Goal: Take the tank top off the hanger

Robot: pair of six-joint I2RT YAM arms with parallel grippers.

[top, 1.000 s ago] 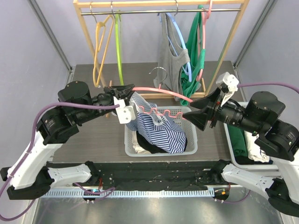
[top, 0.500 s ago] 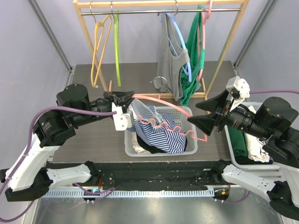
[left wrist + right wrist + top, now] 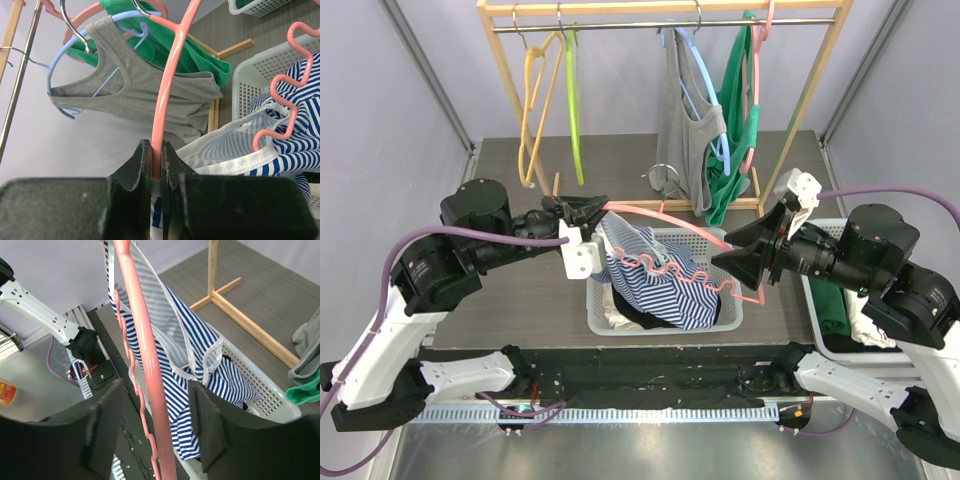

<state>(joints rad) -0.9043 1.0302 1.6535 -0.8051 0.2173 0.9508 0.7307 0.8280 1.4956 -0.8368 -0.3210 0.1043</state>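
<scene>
A pink hanger [image 3: 660,213] with a wavy lower bar carries a blue-and-white striped tank top [image 3: 660,285], which droops into a white basket [image 3: 593,310]. My left gripper [image 3: 595,207] is shut on the hanger's left end; the wrist view shows the pink rod [image 3: 167,80] pinched at my left gripper [image 3: 153,150], with the striped top [image 3: 280,145] beside it. My right gripper [image 3: 740,255] is open at the hanger's right end. In its wrist view the pink rod [image 3: 145,355] runs between my right gripper's [image 3: 157,425] jaws with gaps on both sides, and the top [image 3: 200,375] hangs behind.
A wooden rack [image 3: 660,8] at the back holds a yellow hanger [image 3: 535,100], a green hanger [image 3: 572,110], a grey tank top [image 3: 678,110] on a blue hanger and a green garment [image 3: 735,130]. A bin of clothes [image 3: 840,310] sits at the right.
The hanger's right end dropped and the top sagged lower into the basket. My right gripper drew back to the right, then came back left around the hanger. The left gripper barely moved.
</scene>
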